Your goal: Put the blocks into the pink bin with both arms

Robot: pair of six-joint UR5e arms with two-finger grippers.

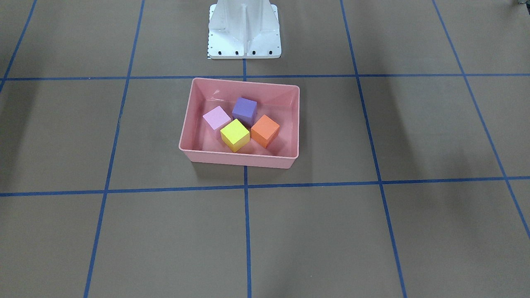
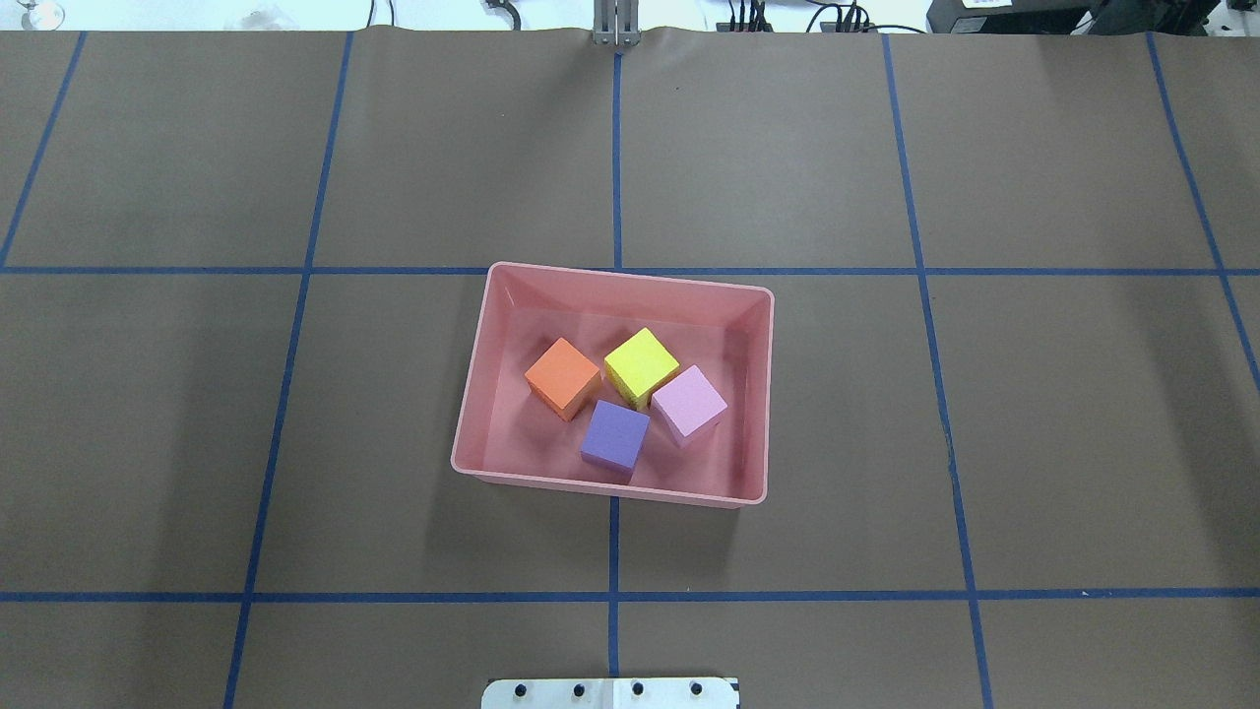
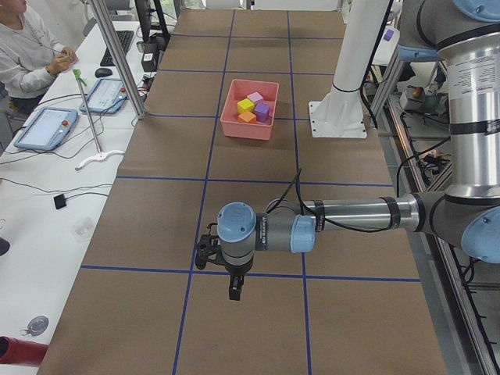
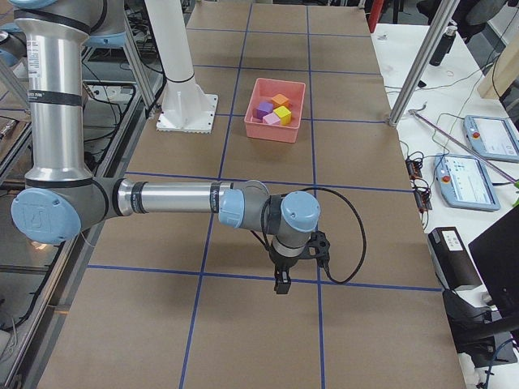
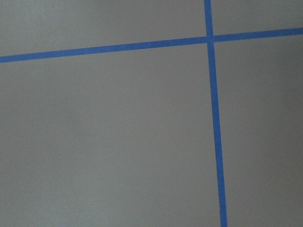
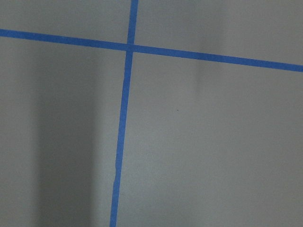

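Left hand (image 3: pixel 234 286) hangs over the surface's left end, right hand (image 4: pixel 282 279) over its right end; fingers apart or together, cannot tell. Farther in, midway between the ends, pink bin (image 2: pixel 474 394) holds orange block (image 2: pixel 562 378), yellow block (image 2: pixel 641 366), light pink block (image 2: pixel 689 404) and purple block (image 2: pixel 614 438). Bin well apart from both hands, neither clearly nearer; task looks complete.

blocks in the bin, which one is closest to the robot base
The purple block: it sits nearest the bin wall facing the white base; the orange block, yellow block and pink block lie farther out.
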